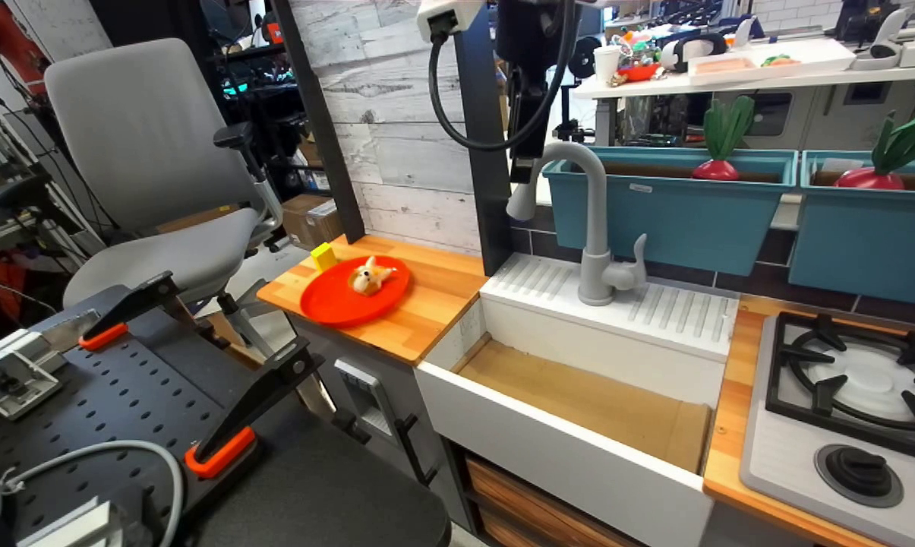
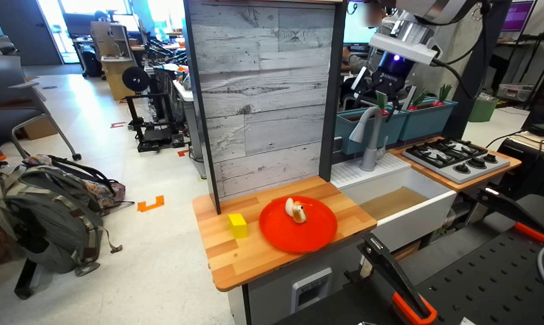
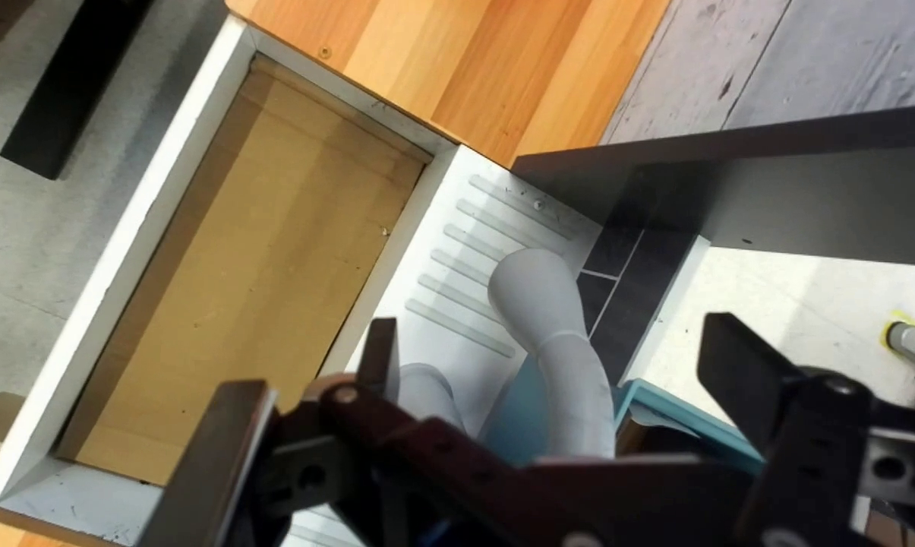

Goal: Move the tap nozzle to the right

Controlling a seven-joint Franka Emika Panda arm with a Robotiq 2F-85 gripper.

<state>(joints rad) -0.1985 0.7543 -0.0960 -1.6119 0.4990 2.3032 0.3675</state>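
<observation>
In an exterior view, a red plate [image 2: 294,240] sits on the desk [image 2: 229,264] with a toy [image 2: 298,214] on it. A yellow block [image 2: 238,226] is near the plate, at its nine o'clock. A green bag [image 2: 50,219] is much farther off, also at nine o'clock. In an exterior view, from the middle, a grey chair [image 1: 149,140] is at ten o'clock, blue boxes [image 1: 670,220] with plants [image 1: 719,144] near three, a stove [image 1: 795,441] at four and a sink [image 1: 548,456] at five.
</observation>
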